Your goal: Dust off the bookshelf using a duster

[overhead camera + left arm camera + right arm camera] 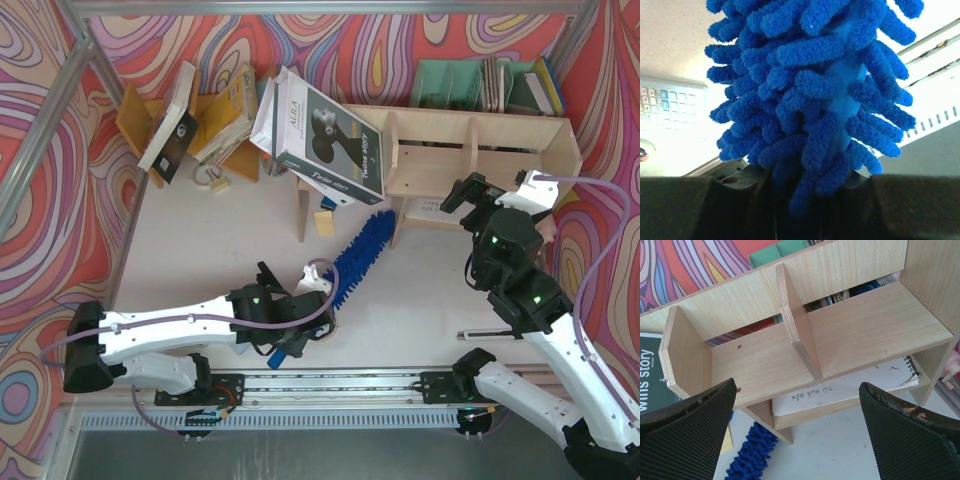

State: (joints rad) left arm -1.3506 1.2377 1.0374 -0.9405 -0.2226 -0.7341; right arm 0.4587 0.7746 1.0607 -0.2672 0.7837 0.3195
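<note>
The pale plywood bookshelf stands at the back right, with upright dividers and a lower shelf; it fills the right wrist view. The fluffy blue duster slants from my left gripper up to the shelf's left leg. Its handle end sticks out behind the gripper. In the left wrist view the fluff fills the frame and my left gripper is shut on it at its base. My right gripper is open and empty in front of the shelf. The duster's tip shows below the shelf.
A large boxed book leans on the shelf's left end. An orange slanted rack with books stands back left, a teal organiser behind the shelf. A white notebook lies on the lower shelf. A yellow pad lies on the table near the leg.
</note>
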